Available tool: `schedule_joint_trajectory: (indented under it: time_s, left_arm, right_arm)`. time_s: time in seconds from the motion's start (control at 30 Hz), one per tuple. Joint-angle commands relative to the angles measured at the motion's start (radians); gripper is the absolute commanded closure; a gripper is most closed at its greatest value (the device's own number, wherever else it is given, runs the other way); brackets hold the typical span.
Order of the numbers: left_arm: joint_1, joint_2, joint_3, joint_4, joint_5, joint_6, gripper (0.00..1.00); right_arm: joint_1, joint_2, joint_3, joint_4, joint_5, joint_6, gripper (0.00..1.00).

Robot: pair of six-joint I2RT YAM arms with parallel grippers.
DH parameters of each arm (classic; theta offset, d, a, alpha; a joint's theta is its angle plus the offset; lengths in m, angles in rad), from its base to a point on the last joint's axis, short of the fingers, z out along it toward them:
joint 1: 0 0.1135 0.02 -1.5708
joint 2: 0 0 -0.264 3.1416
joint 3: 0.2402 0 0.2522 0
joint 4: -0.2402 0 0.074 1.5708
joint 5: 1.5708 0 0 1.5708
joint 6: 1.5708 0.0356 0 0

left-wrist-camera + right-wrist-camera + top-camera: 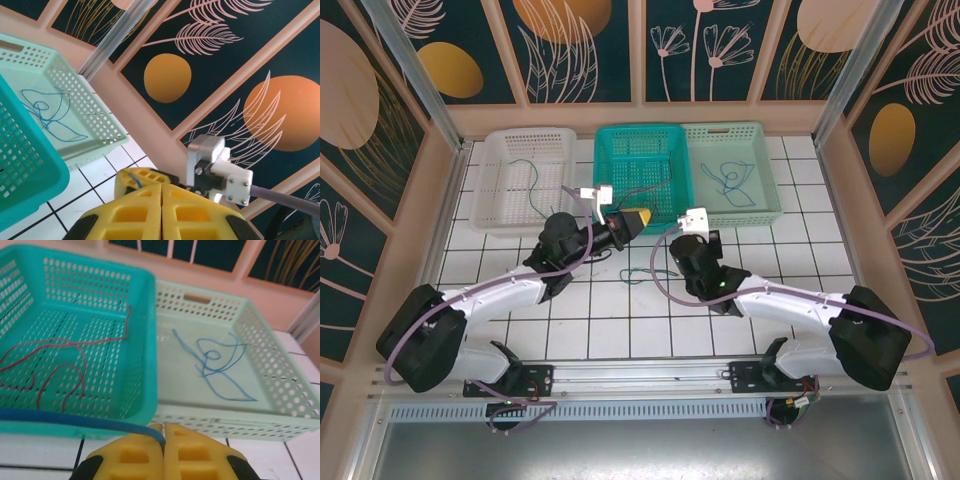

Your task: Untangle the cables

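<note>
Across white-tiled tabletop [570, 320], sorting seemingly well along: lying singly along its far edge, green cable [533, 180] in white basket [485, 190], red cable [105, 340] in teal basket [610, 150], blue cable [728, 182] in mint basket [730, 130]. Pinching second blue cable [75, 421] in closed right gripper [164, 440]; pressing left gripper [161, 200] shut, contents unclear; leaving dark cable [638, 272] loose mid-tabletop.

The left basket [490, 218], middle basket [638, 132] and right basket [730, 129] line the desk's [620, 325] far edge, each holding cables [730, 180]; another cable [638, 273] lies before the middle one.
</note>
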Motion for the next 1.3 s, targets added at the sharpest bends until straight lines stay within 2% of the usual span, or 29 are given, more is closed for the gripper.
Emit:
schedule_joint_trajectory:
  time_s: [0.0, 0.07, 0.2, 0.33, 0.53, 0.77, 0.8, 0.93, 1.0, 1.07, 1.27]
  left_arm:
    - [0.038, -0.099, -0.028, 0.041, -0.034, -0.022, 1.0]
    - [0.056, -0.132, -0.048, 0.013, -0.067, -0.019, 1.0]
    - [0.077, -0.183, -0.041, -0.103, -0.146, 0.045, 1.0]
    - [0.082, -0.212, -0.002, -0.195, -0.196, 0.11, 1.0]
    - [0.09, -0.245, 0.042, -0.292, -0.249, 0.183, 1.0]
    - [0.105, -0.236, 0.073, -0.404, -0.299, 0.177, 1.0]
    - [0.106, -0.232, 0.075, -0.404, -0.294, 0.177, 0.96]
    - [0.105, -0.252, 0.075, -0.429, -0.35, 0.196, 0.34]
    - [0.105, -0.295, 0.072, -0.457, -0.41, 0.235, 0.04]
    - [0.106, -0.351, 0.06, -0.47, -0.444, 0.273, 0.02]
    - [0.105, -0.446, 0.021, -0.533, -0.507, 0.33, 0.01]
  right_arm:
    - [-0.012, 0.011, -0.046, 0.023, 0.248, -0.048, 1.0]
    - [0.02, 0.017, -0.074, 0.091, 0.217, -0.139, 1.0]
    - [0.112, 0.063, -0.1, 0.129, 0.059, -0.326, 1.0]
    - [0.134, 0.082, -0.07, 0.028, -0.099, -0.322, 1.0]
    - [0.13, 0.011, -0.069, -0.006, -0.194, -0.359, 1.0]
    - [0.13, -0.086, -0.082, -0.078, -0.245, -0.381, 1.0]
    - [0.129, -0.094, -0.081, -0.085, -0.25, -0.379, 1.0]
    - [0.123, -0.104, -0.054, -0.13, -0.287, -0.364, 1.0]
    - [0.086, -0.1, -0.022, -0.179, -0.318, -0.326, 1.0]
    - [0.019, -0.1, 0.026, -0.248, -0.375, -0.265, 1.0]
    - [-0.282, -0.098, 0.173, -0.381, -0.687, -0.106, 1.0]
